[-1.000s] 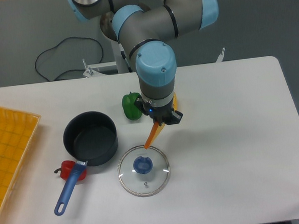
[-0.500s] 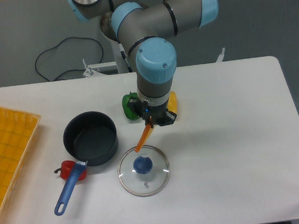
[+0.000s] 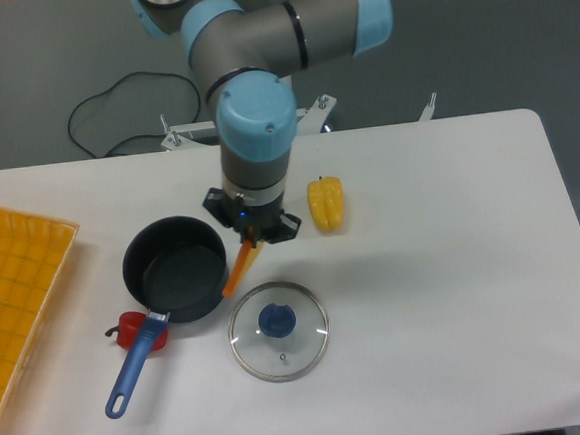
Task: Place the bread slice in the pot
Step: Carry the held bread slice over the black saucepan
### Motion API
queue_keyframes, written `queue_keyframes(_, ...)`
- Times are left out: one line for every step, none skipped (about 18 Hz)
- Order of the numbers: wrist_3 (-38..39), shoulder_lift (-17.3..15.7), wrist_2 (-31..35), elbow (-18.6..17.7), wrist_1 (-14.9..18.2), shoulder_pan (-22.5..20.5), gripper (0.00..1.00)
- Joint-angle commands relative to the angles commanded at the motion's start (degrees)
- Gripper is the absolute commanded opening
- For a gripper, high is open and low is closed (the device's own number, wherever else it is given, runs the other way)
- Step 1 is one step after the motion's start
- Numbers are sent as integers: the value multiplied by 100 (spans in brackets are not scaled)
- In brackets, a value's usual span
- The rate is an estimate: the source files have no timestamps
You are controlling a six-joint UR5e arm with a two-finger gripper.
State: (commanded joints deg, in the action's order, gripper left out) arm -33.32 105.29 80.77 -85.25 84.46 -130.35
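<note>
**Bread slice held just right of the pot**

Gripper (image 3: 251, 232) points down, fingers clamped on the bread slice (image 3: 240, 267), which hangs edge-on and tilted, lower end toward the left. Slice is in the air just beside the right rim of the pot (image 3: 175, 268), not inside it. Pot sits upright on the white table (image 3: 453, 266), blue handle running near-left. Glass lid (image 3: 278, 330) lies flat, near-right of the pot. Yellow bell pepper (image 3: 326, 204) lies right of the gripper. Yellow tray (image 3: 17, 296) at left edge.
</note>
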Motion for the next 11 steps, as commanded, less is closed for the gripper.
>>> queue_keyframes(97,0,0,0,9,88,22)
queue_keyframes(159,0,9,9,9,176,22)
queue_keyframes(211,9,0,17,9,255,22)
queue_keyframes(247,17,0,9,27,325,22)
queue_keyframes(282,9,0,9,105,413,22)
queue_keyframes(300,-9,0,9,175,466,22)
queue_keyframes(300,-26,-17,9,254,528,22)
queue_keyframes(317,-35,-79,17,307,572,22)
queue_keyframes(352,-87,-123,9,360,616,22)
queue_keyframes(379,-123,-132,9,465,642,22)
queue_keyframes(405,-132,-158,9,544,686,22)
